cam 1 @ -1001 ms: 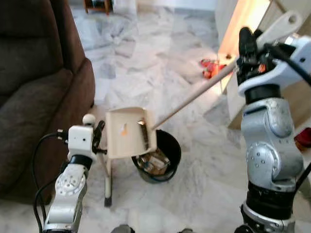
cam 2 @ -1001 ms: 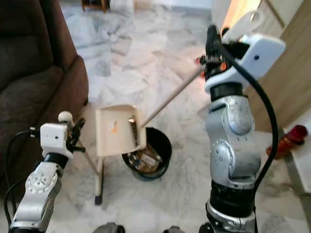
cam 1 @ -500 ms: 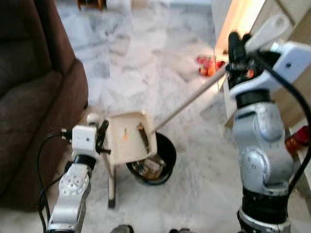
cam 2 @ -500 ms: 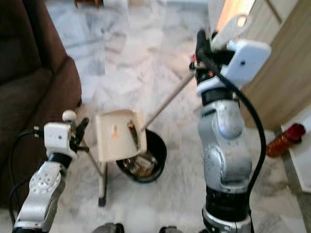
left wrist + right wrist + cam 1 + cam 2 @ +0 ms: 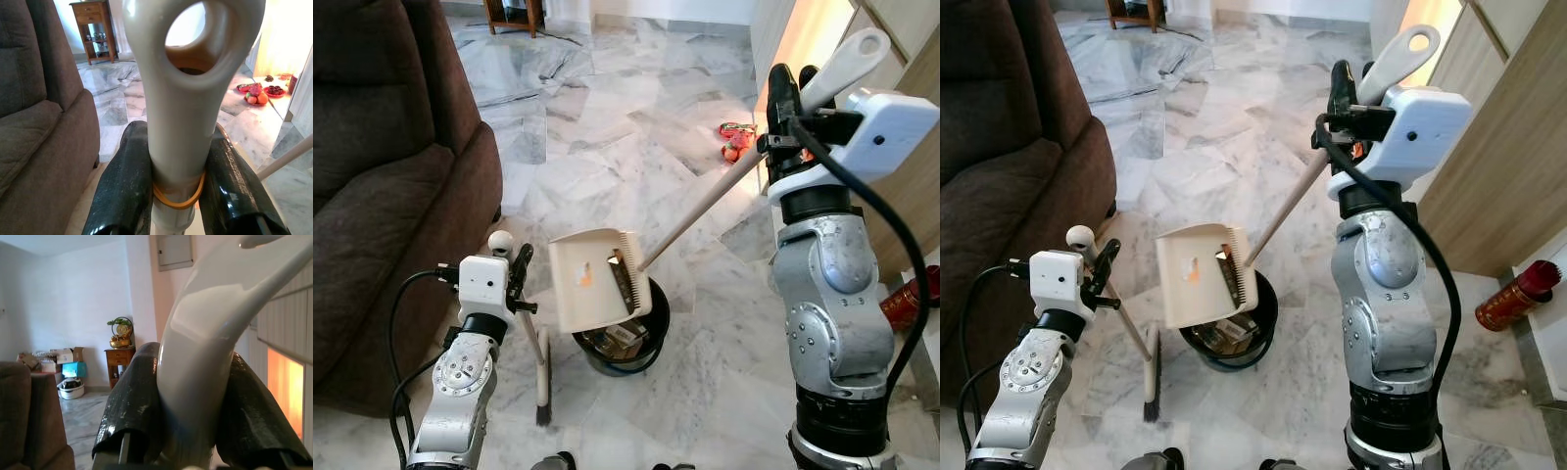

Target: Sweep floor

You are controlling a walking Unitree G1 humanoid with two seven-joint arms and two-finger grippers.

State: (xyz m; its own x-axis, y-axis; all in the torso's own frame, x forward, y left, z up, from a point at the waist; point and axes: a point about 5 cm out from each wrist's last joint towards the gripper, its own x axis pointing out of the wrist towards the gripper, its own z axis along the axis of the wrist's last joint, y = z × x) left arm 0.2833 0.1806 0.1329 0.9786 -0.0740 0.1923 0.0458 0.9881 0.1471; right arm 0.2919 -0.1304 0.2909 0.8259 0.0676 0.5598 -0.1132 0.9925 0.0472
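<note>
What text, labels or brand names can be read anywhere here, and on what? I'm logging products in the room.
No text can be read in these views.
Red bottle: any label is too small to read.
Blue box: any print is too small and blurred to read.
Dustpan: an orange mark, no letters to make out.

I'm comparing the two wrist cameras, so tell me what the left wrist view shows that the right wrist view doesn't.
Left wrist view: the broom handle with its hanging hole, a yellow rubber band around it, and a tray of fruit on the floor. Right wrist view: the dustpan handle, boxes against the wall and a wall panel. Both: two black fingers shut on a pale handle, left gripper and right gripper, plus the brown sofa and a wooden side table.
</note>
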